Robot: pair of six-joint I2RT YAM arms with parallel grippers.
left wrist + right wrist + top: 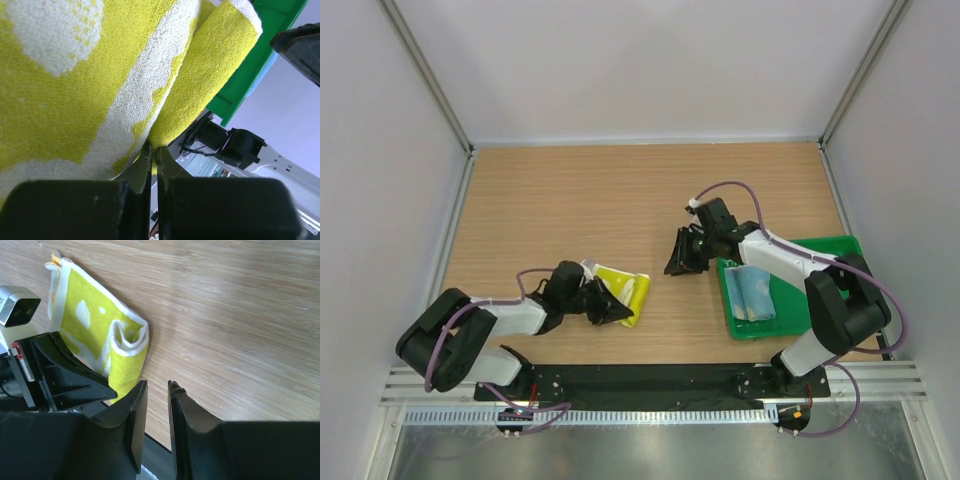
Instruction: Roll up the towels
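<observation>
**Item 1: yellow towel** [626, 290]. It lies on the surface [620, 190], lower centre-left of the top view. It is partly rolled, with 1 end curled over into a loose loop. In the right wrist view its long axis runs diagonally from the upper left corner down toward centre. The curl faces right, and the white-and-orange hem is the far end.

**Item 2: my left fingers** [145, 161]. They are closed to a sliver, and the towel's fold runs right down into the tips, so I judge a thin layer is pinched. The grip sits low at the edge, probably so the cloth can be turned over itself.

**Item 3: my right fingers** [140, 400]. They are nearly closed with a narrow gap and nothing held, and bare wood shows between them. They hang right of centre in the top view, between the yellow towel and the tray, apart from both. I judge them opening and moving in to help with the rolling.

**Item 4: blue towel** [752, 293]. It sits inside the green tray [790, 246] at lower right and looks bundled. Its long axis runs roughly top to bottom of the frame.
</observation>
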